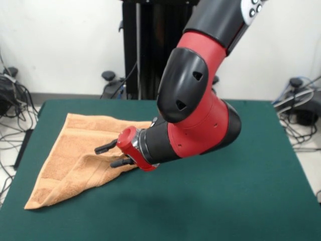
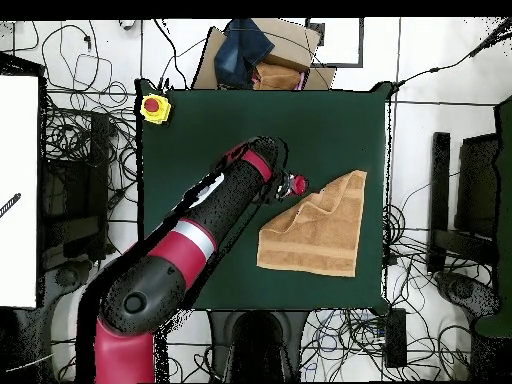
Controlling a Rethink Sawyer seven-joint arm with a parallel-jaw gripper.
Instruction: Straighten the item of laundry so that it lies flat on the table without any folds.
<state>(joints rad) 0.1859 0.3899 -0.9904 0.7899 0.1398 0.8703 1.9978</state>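
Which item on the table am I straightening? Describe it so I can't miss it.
On the dark green table, look beside the gripper, whose open fingers point at it. It is the peach-orange towel, the only cloth there, rumpled with ridged folds.

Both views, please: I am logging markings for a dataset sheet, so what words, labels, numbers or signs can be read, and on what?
None can be read.
Towel: no label or writing shows.
Arm: no lettering visible; the buttons near the top edge bear no legible marks.
Yellow box with a red button: no legible text.
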